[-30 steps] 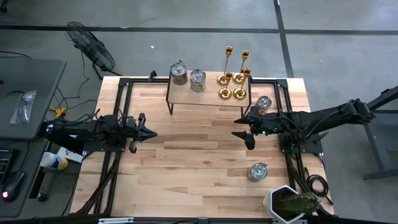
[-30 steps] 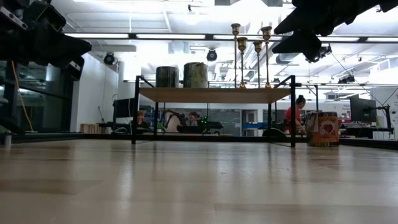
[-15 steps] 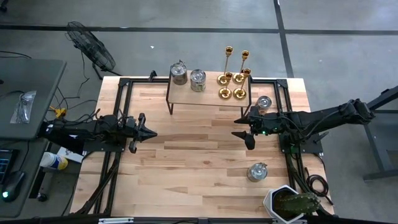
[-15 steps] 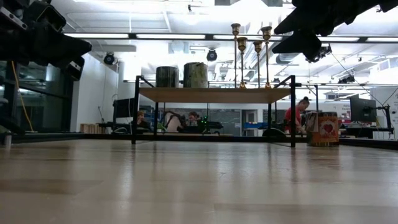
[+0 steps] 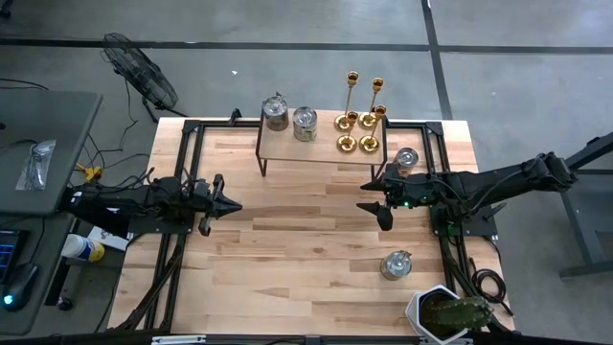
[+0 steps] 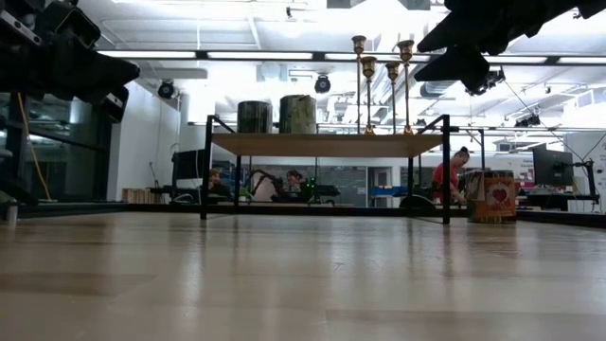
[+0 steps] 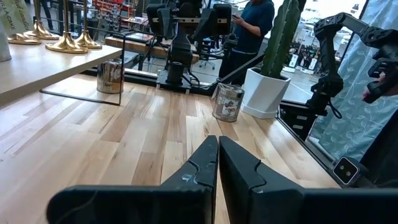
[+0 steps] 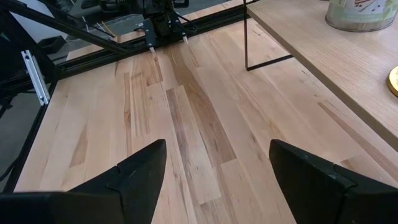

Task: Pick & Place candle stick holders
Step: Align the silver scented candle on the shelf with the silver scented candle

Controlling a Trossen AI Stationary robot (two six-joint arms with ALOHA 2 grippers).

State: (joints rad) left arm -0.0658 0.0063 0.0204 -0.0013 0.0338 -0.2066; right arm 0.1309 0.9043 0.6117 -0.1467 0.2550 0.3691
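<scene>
Four candle stick holders [image 5: 359,123] stand clustered at the right end of the small raised shelf [image 5: 287,149] along the bench's [image 5: 306,249] far edge, same as a second ago; nothing on the bench has shifted. Left claw [image 5: 233,205] hovers near the left edge, fingers together, holding nothing, arm stretched level toward the middle. Right claw [image 5: 376,198] hangs just off the shelf's right end, fingers apart and empty, arm reaching in from the right edge. Two lidded jars [image 5: 290,116] sit on the shelf's left part. One tin [image 5: 407,158] near the far right corner, another [image 5: 395,264] near the right edge, potted cactus [image 5: 450,312] at the near right corner.
</scene>
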